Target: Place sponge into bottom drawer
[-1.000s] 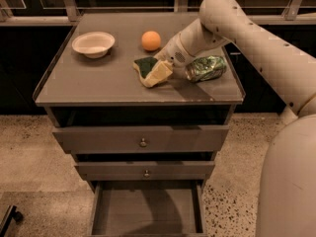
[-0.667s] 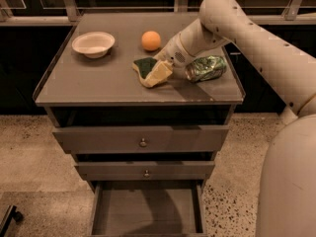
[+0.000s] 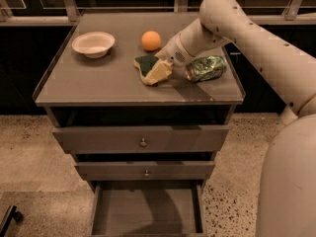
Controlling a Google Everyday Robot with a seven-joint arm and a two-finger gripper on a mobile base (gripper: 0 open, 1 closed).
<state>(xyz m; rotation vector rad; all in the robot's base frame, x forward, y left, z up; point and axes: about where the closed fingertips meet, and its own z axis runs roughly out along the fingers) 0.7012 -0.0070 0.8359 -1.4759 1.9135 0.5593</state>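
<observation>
The bottom drawer [image 3: 148,211] stands pulled open below the counter's [image 3: 98,85] front edge. On the counter, about mid-depth and right of centre, the sponge [image 3: 154,71] sits tilted: green face turned up and far-left, yellow foam toward the front, long axis running from near-left up to far-right. There the gripper [image 3: 169,65] has its fingers clamped on the sponge. A can [image 3: 206,68] lies near the right edge, with a ball [image 3: 151,40] and a bowl [image 3: 93,44] farther back.
</observation>
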